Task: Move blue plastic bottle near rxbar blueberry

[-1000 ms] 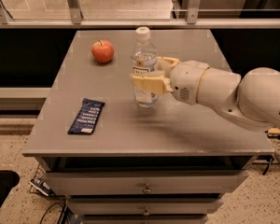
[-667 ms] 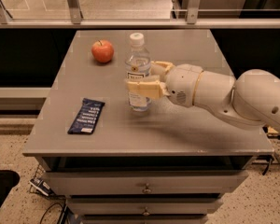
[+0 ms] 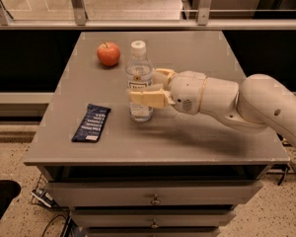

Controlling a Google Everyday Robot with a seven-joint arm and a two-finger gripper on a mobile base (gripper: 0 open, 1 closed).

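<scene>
Right of the rxbar blueberry, as the camera sees it, the blue plastic bottle stands up straight on the gray table. The gripper reaches in from the side away from the bar. Its two tan fingers are closed around the bottle's middle, one in front and one behind.

A second ago the bottle was farther from the bar. Now the bottle and gripper have slid closer to it together. That means the move is going well. But there is a gap left between bottle and bar, so I think the job is not done yet. I cannot tell if the bottle's bottom rests on the table or floats just above it.

The bottle is see-through and its white cap is on. I cannot tell if it holds water. The red apple sits beyond the bar, near the far edge. Below the bar, the drawers are shut, so what is inside stays hidden.
</scene>
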